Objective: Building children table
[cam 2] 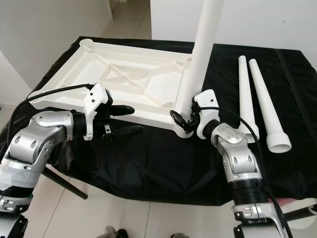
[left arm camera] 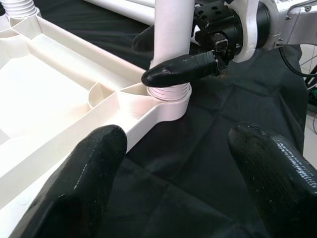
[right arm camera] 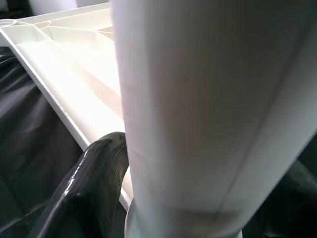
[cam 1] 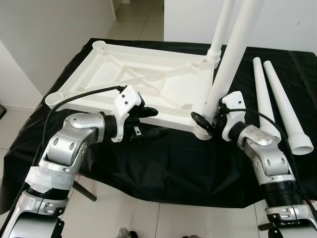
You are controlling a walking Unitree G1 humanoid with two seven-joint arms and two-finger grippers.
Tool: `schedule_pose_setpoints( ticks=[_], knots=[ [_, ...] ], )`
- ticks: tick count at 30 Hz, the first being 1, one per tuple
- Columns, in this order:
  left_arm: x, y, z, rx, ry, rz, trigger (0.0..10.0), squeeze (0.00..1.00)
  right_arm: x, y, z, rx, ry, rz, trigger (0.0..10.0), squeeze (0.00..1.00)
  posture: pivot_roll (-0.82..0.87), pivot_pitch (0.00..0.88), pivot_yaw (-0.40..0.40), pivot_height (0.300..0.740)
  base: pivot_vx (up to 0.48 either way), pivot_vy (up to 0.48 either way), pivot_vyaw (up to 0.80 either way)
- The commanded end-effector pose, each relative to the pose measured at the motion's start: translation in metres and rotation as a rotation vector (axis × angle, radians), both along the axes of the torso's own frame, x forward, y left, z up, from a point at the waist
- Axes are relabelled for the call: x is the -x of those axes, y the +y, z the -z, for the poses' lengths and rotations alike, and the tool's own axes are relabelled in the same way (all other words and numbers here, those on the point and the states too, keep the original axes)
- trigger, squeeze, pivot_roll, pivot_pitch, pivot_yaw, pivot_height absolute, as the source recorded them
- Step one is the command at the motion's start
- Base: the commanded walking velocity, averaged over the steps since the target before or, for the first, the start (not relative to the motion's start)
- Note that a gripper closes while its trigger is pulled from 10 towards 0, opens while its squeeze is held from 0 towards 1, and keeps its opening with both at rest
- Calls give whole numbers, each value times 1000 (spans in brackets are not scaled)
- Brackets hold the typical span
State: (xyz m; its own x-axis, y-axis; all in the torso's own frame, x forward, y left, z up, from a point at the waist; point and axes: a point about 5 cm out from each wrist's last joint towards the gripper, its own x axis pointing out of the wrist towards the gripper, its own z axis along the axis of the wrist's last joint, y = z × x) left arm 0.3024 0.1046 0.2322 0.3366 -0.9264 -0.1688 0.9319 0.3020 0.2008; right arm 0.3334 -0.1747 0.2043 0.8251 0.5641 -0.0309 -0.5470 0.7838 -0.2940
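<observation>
The white table top [cam 1: 74, 94] lies upside down on a black cloth [cam 1: 173, 168]. One white leg [cam 1: 220, 29] stands in the far right corner socket. A second leg [cam 1: 230, 64] stands tilted in the near right socket [cam 1: 202, 133], and my right gripper [cam 1: 207, 119] is shut on its base. The right wrist view has that leg [right arm camera: 198, 114] close up against one black finger [right arm camera: 94, 178]. My left gripper [cam 1: 157, 122] hovers open over the cloth by the top's front edge, left of that socket [left arm camera: 168, 101], with nothing between its fingers [left arm camera: 84, 178].
Two loose white legs [cam 1: 262, 94] [cam 1: 285, 104] lie side by side on the cloth at the right. The cloth's front edge hangs over a tiled floor [cam 1: 124, 213]. White walls stand to the left and behind.
</observation>
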Motion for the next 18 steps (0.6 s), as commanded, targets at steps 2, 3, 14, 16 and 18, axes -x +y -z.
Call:
schedule_pose_setpoints(
  ticks=[2, 3, 14, 16, 18],
  knots=[
    [-2, 5, -2, 3, -20, -74, 10000, 0, 0, 6, 3, -5, 14, -36, 0, 0, -88, 145, 100, 740, 0, 0, 0],
    [-2, 5, -3, 3, -20, -74, 10000, 0, 1, 7, 4, -8, 20, -41, 0, 0, -88, 145, 100, 740, 0, 0, 0],
    [-1, 5, -2, 3, -15, -73, 10000, 0, 8, 5, 50, 10, 142, 200, 0, 0, -91, 149, 100, 740, 0, 0, 0],
    [-1, 5, -2, 3, -14, -73, 10000, 0, 8, 3, 54, 10, 147, 253, 0, 0, -93, 150, 100, 740, 0, 0, 0],
    [-1, 5, -2, 4, -14, -73, 10000, 0, 8, 1, 56, 10, 150, 285, 0, 0, -93, 150, 100, 740, 0, 0, 0]
  ],
)
